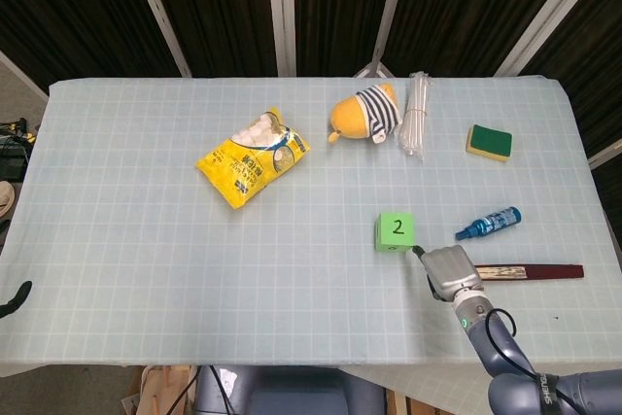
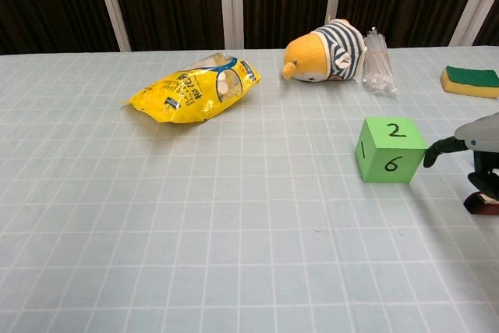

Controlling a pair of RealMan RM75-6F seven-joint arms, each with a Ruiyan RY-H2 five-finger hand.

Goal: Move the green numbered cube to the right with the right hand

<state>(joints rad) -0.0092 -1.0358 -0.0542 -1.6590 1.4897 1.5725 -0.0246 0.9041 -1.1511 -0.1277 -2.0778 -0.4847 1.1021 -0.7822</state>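
**Green cube flat on counter, right robot hand just beside it**

Green numbered foam-like cube [image 1: 396,231] sits square on the grid-patterned pale blue counter [image 1: 146,240], "2" on top, "6" and "1" on the faces toward the chest camera. It's right of centre, near the small blue spray bottle [image 1: 488,223] and the dark red flat stick [image 1: 530,271]

Right robot hand [image 1: 449,272] is just right of the cube, nothing in its grasp. One dark fingertip [image 2: 431,154] points at the cube's right face; cannot tell if it touches. Other fingers are mostly out of frame, so cannot tell how far open it is

Left robot hand barely visible, just a dark fingertip at the left edge of the head view

Further back: yellow crinkly snack bag [image 1: 252,156], yellow plush toy in striped shirt [image 1: 364,114], bundle of clear plastic straws [image 1: 416,126], green-and-yellow sponge [image 1: 488,142]
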